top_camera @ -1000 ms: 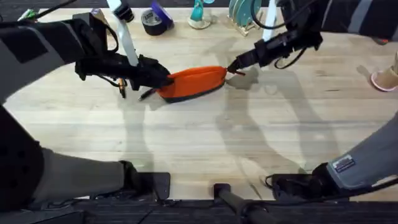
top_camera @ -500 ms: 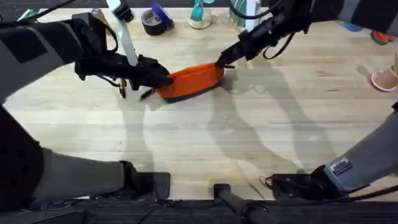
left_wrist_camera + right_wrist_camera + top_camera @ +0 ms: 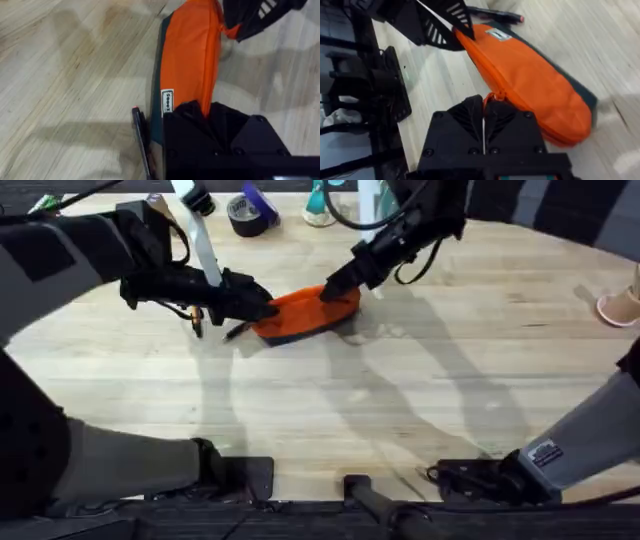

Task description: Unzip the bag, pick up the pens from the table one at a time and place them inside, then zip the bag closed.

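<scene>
Where planks show, table (image 3: 330,410) wooden

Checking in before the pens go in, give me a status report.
Left gripper shut on the bag end. Right gripper shut on the zipper pull. Dark pen lies beside the bag; nothing obstructing.

A roll of dark tape (image 3: 246,213) lies at the table's far edge, around eleven o'clock. Beside it, toward twelve, stands a teal object on a pale base (image 3: 319,206). A pink cup (image 3: 622,304) sits at three o'clock.
</scene>
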Controlling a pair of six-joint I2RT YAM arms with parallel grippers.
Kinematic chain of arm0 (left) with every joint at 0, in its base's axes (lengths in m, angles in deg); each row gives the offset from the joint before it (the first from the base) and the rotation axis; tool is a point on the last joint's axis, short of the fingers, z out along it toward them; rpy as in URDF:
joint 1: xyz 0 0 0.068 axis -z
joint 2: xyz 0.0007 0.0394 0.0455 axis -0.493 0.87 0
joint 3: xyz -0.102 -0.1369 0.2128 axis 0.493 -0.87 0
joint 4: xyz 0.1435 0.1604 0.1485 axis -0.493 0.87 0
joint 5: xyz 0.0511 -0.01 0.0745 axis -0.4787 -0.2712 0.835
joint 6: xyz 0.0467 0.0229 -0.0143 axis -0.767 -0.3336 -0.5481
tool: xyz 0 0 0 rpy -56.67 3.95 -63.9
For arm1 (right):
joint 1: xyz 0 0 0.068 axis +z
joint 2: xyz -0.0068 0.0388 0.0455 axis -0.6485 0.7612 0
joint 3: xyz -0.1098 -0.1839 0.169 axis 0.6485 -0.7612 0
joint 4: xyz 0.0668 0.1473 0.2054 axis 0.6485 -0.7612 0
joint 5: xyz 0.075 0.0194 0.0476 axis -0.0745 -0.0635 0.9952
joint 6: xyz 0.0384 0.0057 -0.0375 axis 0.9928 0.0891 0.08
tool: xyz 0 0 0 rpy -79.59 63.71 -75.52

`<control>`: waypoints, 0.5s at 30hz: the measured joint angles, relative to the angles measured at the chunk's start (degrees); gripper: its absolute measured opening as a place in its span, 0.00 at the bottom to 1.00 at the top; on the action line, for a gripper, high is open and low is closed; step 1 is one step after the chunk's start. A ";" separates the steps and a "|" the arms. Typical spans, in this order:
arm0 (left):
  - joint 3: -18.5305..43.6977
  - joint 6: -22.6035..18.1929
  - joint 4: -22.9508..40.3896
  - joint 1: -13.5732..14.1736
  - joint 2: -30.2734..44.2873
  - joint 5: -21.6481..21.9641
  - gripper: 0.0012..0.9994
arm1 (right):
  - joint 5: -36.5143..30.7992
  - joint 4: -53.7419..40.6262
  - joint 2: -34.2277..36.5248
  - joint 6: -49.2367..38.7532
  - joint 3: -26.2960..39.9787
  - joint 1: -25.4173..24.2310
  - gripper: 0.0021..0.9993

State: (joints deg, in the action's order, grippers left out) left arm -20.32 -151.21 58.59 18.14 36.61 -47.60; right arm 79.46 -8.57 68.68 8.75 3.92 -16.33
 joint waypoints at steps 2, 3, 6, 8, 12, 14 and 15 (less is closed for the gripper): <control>0.00 -0.01 -0.02 0.00 0.00 0.00 0.04 | -0.18 1.41 0.00 0.86 0.00 0.97 0.03; 0.00 -0.01 -0.07 0.00 0.00 0.01 0.04 | -0.20 2.27 0.00 1.40 0.00 1.52 0.03; 0.00 0.00 -0.17 0.00 0.00 0.07 0.04 | -0.20 4.71 -0.01 3.00 0.00 3.05 0.03; 0.00 -0.01 -0.17 0.00 0.00 0.11 0.04 | -0.22 6.09 0.00 4.00 0.00 4.15 0.03; 0.00 0.01 -0.15 0.00 0.00 0.09 0.04 | -0.42 8.31 -0.02 5.64 0.00 6.21 0.03; 0.00 0.01 -0.13 0.00 0.00 0.09 0.04 | -0.65 9.07 0.00 6.31 0.00 7.17 0.03; 0.00 0.01 -0.11 0.00 0.00 0.09 0.04 | -0.77 9.34 0.00 6.56 0.00 7.61 0.03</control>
State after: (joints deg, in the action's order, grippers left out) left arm -20.32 -151.20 58.49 18.14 36.61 -47.51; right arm 78.70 0.77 68.68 15.32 3.92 -8.72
